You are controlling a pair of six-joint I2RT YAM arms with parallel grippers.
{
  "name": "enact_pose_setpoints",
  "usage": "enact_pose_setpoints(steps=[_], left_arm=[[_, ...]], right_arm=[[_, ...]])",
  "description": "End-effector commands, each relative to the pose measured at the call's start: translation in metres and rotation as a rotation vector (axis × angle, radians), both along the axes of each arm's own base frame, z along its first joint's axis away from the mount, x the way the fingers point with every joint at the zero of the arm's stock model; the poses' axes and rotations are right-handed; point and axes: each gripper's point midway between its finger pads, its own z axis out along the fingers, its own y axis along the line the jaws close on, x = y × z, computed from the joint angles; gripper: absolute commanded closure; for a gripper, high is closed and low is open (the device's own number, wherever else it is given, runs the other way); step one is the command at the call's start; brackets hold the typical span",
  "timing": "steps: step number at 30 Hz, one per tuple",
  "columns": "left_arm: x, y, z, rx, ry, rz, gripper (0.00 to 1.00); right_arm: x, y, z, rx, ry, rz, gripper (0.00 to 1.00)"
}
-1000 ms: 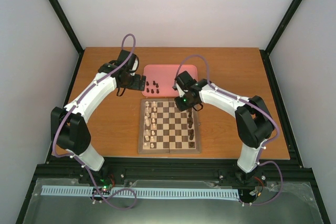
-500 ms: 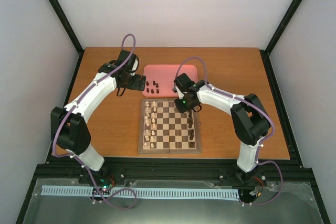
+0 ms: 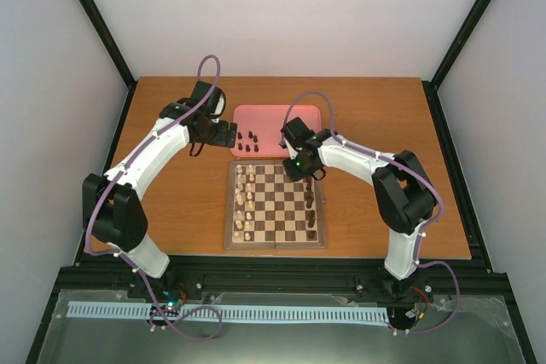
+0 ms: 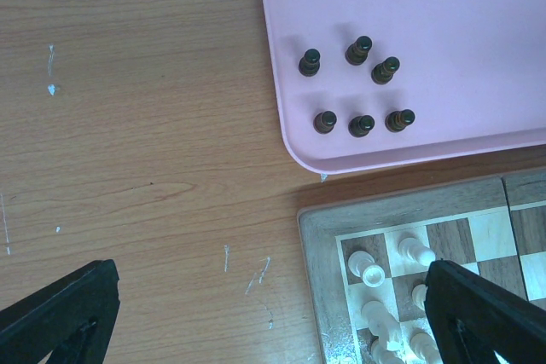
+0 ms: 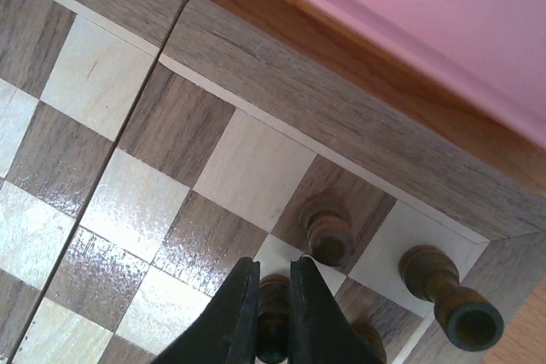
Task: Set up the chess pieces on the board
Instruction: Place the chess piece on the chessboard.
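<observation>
Square wooden chessboard (image 3: pixel 275 245) with light and dark brown checks lay on the orange-brown wooden table (image 3: pixel 375 108), just beside the near edge of a pink rounded tray (image 3: pixel 277 115). Right gripper (image 5: pixel 273 289): jaws narrow, pinched on one tiny dark brown chess piece (image 5: pixel 273 326) over a square near the board's far right corner; whether the piece touched the square could not be told. Two more dark pieces (image 5: pixel 328 229) stood upright on neighbouring squares toward that corner. Left gripper (image 4: pixel 264 321): jaws spread wide, hovering above the table by the board's far left corner. Six dark pawn-like figures (image 4: pixel 362 125) stood upright in two rows of three inside the tray's near left corner. Cream-white pieces (image 4: pixel 371 266) stood along the board's left side; other dark pieces lined its right side.
</observation>
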Motion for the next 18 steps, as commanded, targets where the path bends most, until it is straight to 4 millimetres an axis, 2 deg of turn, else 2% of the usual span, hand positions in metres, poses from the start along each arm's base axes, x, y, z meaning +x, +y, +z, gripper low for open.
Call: enact_pose_setpoints(steps=[1, 9, 11, 13, 18], left_arm=[[0.0027, -0.0019, 0.0127, -0.003, -0.041, -0.003, 0.0], [0.0036, -0.0026, 0.0121, -0.004, -0.039, -0.005, 0.0], [0.0039, -0.0027, 0.0126, -0.004, -0.04, -0.006, 0.0], [0.0041, -0.0029, 0.0113, -0.004, -0.037, -0.005, 0.0], [0.0047, -0.0041, 0.0101, -0.009, -0.034, -0.006, 0.0]], right_arm=[[0.0106, 0.0044, 0.0022, -0.011, -0.034, 0.011, 0.96], [0.0075, 0.0039, -0.0002, -0.012, -0.02, 0.018, 0.95], [0.0069, 0.0021, -0.0001, -0.018, -0.022, 0.018, 0.93], [0.0064, 0.0002, -0.001, -0.028, -0.022, 0.019, 0.86], [0.0057, 0.0002, 0.0005, -0.023, -0.021, 0.023, 0.83]])
